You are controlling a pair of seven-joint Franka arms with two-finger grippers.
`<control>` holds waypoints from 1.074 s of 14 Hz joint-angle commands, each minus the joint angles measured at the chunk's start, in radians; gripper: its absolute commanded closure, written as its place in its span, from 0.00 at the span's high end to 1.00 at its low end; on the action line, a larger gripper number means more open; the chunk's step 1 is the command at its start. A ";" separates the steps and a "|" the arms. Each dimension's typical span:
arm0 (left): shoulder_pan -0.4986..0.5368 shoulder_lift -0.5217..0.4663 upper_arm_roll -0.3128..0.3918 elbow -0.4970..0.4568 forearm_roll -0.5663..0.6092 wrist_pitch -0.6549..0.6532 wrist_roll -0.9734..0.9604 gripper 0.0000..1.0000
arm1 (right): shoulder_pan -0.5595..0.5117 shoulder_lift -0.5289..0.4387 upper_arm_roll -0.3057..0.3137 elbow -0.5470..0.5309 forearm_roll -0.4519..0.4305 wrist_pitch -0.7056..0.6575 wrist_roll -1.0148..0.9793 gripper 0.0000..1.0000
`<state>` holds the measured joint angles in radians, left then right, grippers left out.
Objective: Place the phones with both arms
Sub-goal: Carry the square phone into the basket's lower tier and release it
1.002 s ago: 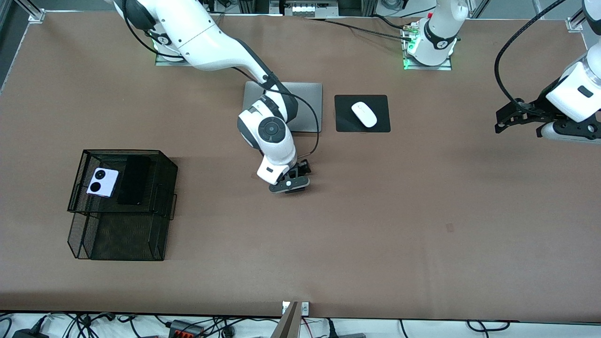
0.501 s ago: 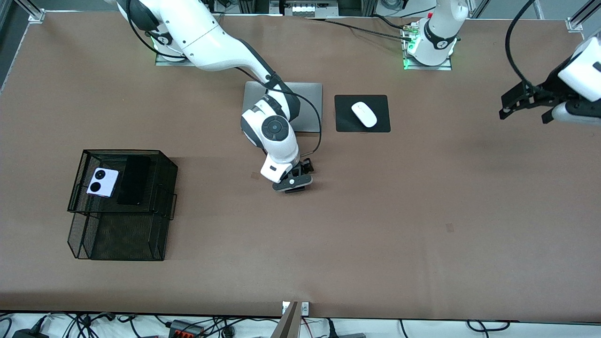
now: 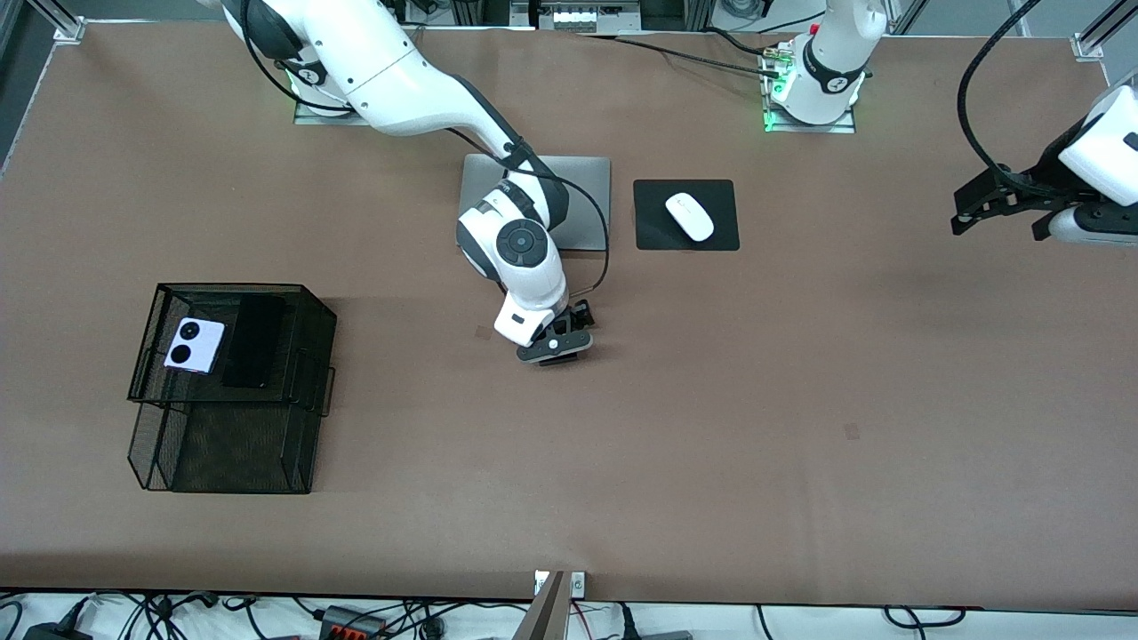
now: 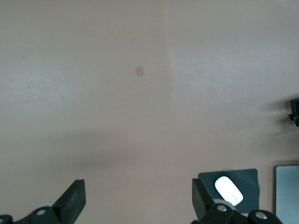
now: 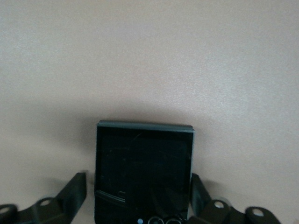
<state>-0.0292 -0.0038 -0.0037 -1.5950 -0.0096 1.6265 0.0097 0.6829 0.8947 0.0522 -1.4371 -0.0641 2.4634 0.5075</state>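
Right claw [image 3: 553,345] is set low at mid-counter, its fingers [image 5: 74,191] seen flanking the small square black flip phone [image 5: 144,171] on both side edges; one finger appears to touch, the other sits just beside, so a firm grip cannot be confirmed. The phone lies flat on the brown counter [image 3: 711,400], nearer the front camera than the silver laptop [image 3: 582,200]. Being near-square, no clear long axis is shown; its camera end is seen between the fingers, the banded end away from the wrist. For a good pick, squeeze should be finished squarely on both edges before lifting. Lilac flip phone [image 3: 195,346] and long black slab phone [image 3: 253,340] lie in the black mesh tray [image 3: 316,307]. Left claw [image 3: 996,206] waits, spread wide, over the counter's left-arm end
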 commanded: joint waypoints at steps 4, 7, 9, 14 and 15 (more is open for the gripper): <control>0.002 0.024 0.005 0.013 0.020 -0.005 -0.008 1.00 | 0.010 0.010 -0.009 0.018 -0.010 -0.004 -0.004 0.30; 0.002 0.034 0.005 0.016 0.020 -0.007 -0.001 1.00 | -0.002 -0.031 -0.014 0.020 -0.002 -0.018 0.008 0.27; -0.003 0.059 -0.005 0.020 0.020 0.001 -0.007 1.00 | -0.034 -0.084 -0.052 0.023 0.004 -0.093 0.002 0.27; -0.009 0.056 -0.012 0.021 0.019 -0.007 0.001 1.00 | -0.183 -0.169 -0.083 0.234 -0.006 -0.481 -0.006 0.27; -0.011 0.056 -0.012 0.020 0.020 -0.007 0.001 1.00 | -0.201 -0.168 -0.103 0.271 -0.006 -0.518 -0.007 0.27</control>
<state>-0.0343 0.0553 -0.0128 -1.5922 -0.0062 1.6279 0.0082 0.5071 0.7196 -0.0324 -1.2397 -0.0665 2.0254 0.4988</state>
